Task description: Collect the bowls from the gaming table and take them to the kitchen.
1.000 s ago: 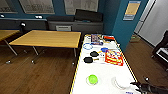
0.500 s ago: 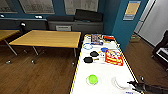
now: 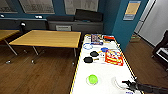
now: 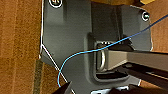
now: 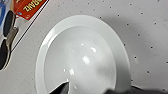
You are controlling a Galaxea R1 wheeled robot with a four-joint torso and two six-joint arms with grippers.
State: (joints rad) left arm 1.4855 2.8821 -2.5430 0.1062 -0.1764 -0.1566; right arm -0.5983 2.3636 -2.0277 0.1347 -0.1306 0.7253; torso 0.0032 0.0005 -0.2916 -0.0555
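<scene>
On the glossy white gaming table (image 3: 105, 75), a white bowl (image 5: 82, 56) sits at five o'clock in the head view, directly under the right gripper (image 3: 131, 85), whose jaw state I cannot tell. Smooth, rigid and glazed, it looks light but slippery and breakable, so its broad flat rim seems the surest hold. At six o'clock sits the lime green bowl (image 3: 92, 79), with black pans (image 3: 88, 59) nearer the middle.

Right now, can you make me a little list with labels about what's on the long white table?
table: long white gaming table, yellow edge
green bowl: lime green bowl near the front
white dish: shiny white dish under the right hand
black pans: two black pans in the middle
game box: red-and-yellow box beside them
blue things: blue ring farther back
floor: brown wood
neighbour: wooden table
</scene>
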